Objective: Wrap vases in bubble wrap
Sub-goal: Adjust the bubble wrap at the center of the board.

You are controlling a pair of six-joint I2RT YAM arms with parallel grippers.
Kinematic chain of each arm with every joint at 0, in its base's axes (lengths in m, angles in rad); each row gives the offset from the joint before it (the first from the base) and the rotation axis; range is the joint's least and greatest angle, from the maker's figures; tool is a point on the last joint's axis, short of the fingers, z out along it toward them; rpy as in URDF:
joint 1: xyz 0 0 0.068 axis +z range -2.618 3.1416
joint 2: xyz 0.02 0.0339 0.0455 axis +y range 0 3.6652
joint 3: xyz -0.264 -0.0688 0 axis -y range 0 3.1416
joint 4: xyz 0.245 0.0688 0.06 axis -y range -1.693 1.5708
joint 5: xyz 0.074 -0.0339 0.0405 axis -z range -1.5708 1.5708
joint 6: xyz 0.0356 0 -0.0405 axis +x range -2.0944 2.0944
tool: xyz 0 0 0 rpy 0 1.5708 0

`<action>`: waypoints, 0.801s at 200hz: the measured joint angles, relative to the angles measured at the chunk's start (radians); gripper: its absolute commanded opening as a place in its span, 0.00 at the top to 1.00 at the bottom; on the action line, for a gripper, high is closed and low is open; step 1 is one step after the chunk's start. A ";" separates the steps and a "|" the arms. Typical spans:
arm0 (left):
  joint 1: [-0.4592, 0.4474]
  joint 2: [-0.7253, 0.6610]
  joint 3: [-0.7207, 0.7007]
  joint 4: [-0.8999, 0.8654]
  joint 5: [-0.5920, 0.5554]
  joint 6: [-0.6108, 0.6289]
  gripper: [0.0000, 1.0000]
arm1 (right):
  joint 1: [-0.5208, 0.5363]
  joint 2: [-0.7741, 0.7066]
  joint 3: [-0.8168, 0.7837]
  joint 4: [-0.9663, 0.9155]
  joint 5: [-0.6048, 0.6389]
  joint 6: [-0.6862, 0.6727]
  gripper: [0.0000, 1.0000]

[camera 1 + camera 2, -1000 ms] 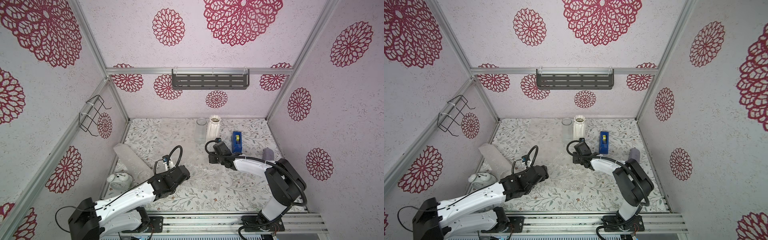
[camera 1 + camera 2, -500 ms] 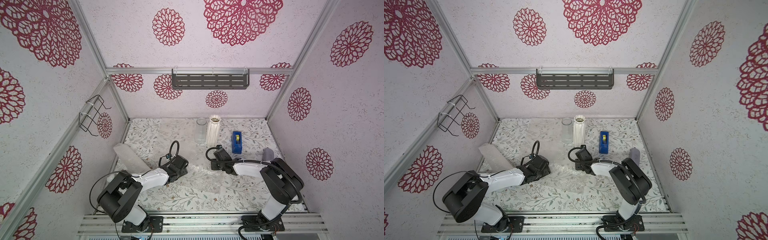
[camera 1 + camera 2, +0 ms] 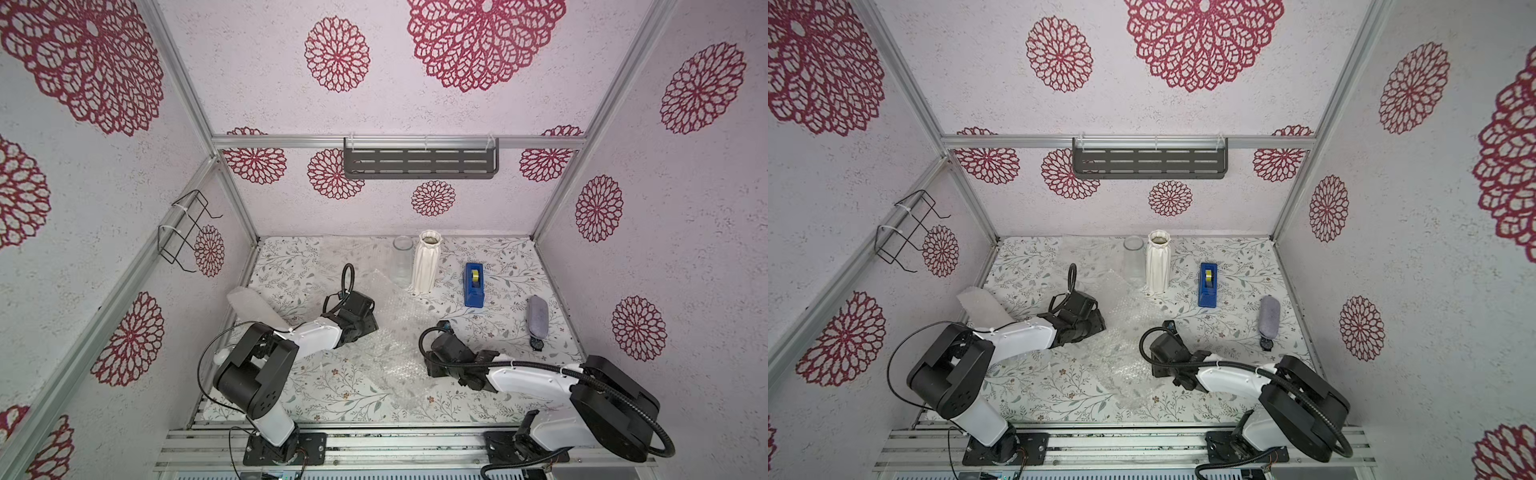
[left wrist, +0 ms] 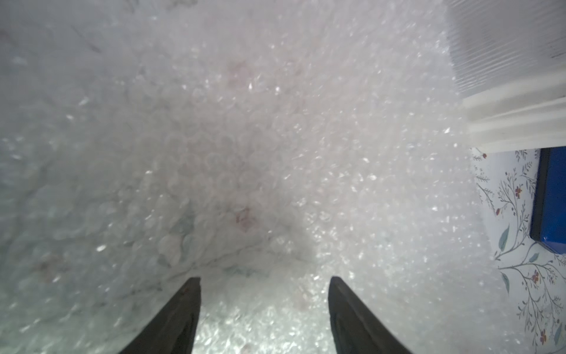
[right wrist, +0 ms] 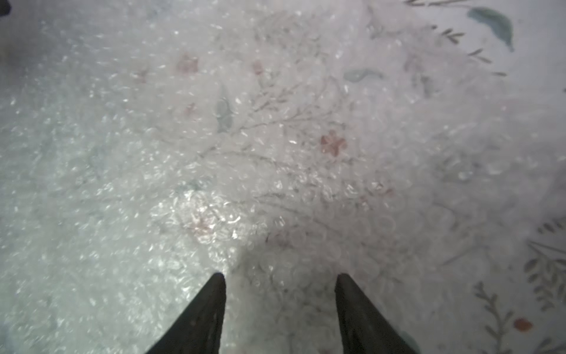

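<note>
The floral tabletop [image 3: 498,257] carries a job that looks about one third done. The biggest loose piece is a crinkled bubble wrap sheet [image 3: 399,336] spread at mid-table between the two arms, with no vase on it. A second sheet [image 3: 353,253] seems to lie flat at the back, though it is faint.

By the left wall leans a frosted, wrapped bundle [image 3: 253,307], probably one glass vase already finished. The white ribbed vase [image 3: 426,266] and the clear glass vase [image 3: 402,259] stand upright and bare just beside each other at the back, at the sheet's far corner. Both remain to be laid on wrap, rolled and taped.

The left pincer [image 4: 265,280] hangs low over the sheet, tips spread, pinching nothing. The right pincer [image 5: 280,275] is likewise spread and empty over the sheet's opposite edge.

The blue tape dispenser [image 3: 473,284] sits right of the vases. A grey oblong object [image 3: 538,316] and a small dark watch-like thing [image 3: 536,344] lie close together near the right wall. Nothing blocks the sheet. The rumpled wrap itself may resist flattening.
</note>
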 measured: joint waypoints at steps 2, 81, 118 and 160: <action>0.000 -0.002 0.001 -0.002 -0.001 0.003 0.30 | 0.002 -0.003 0.001 -0.003 0.000 0.000 0.40; -0.068 -0.296 -0.159 -0.095 -0.069 -0.052 0.25 | -0.172 0.036 0.185 -0.013 0.067 -0.146 0.38; -0.065 -0.243 -0.215 -0.080 -0.056 -0.098 0.25 | -0.205 0.208 0.233 0.017 0.031 -0.192 0.38; -0.019 -0.159 -0.198 -0.031 -0.021 -0.085 0.26 | -0.196 0.246 0.186 0.037 0.009 -0.207 0.40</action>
